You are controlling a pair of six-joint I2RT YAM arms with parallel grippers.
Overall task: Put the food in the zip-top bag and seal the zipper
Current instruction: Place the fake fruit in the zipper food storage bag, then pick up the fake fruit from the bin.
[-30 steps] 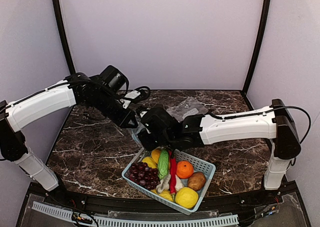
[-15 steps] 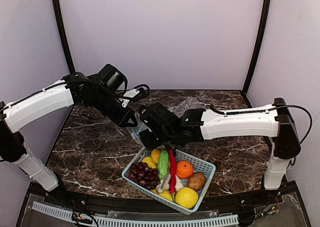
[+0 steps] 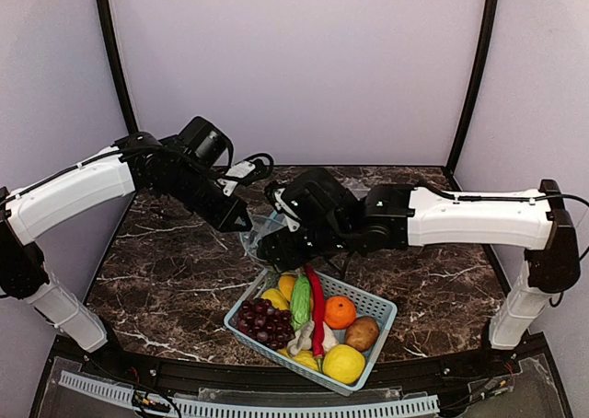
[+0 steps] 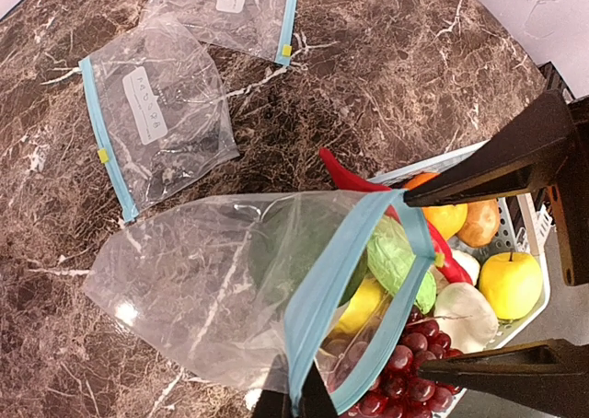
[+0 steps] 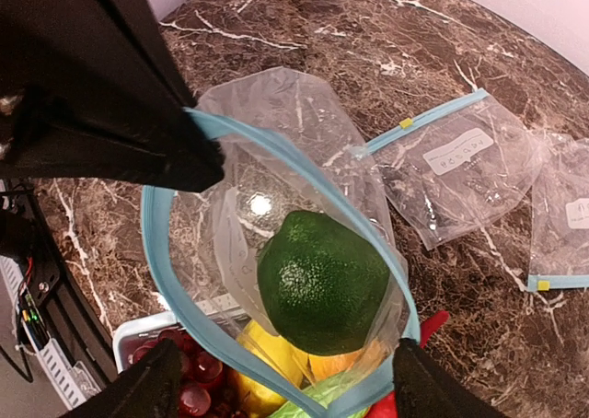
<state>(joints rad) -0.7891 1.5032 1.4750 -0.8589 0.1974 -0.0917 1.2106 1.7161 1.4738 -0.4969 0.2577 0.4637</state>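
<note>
One round, pebbly avocado (image 5: 322, 280) inside crinkled clear bag (image 5: 276, 114).

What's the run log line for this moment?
left gripper: shut on zip-top bag, mouth open | right gripper: open above it | avocado: in bag | orange, gourd: in basket | zipper: unsealed

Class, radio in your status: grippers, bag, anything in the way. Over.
Left gripper shut on zip-top bag mouth. Right gripper open above. Avocado inside; orange, gourd in basket. No obstruction seen.

Dark marble tabletop (image 3: 166, 271) w/ pale lilac walls (image 3: 294, 68), black corner posts (image 3: 115, 54).
</note>
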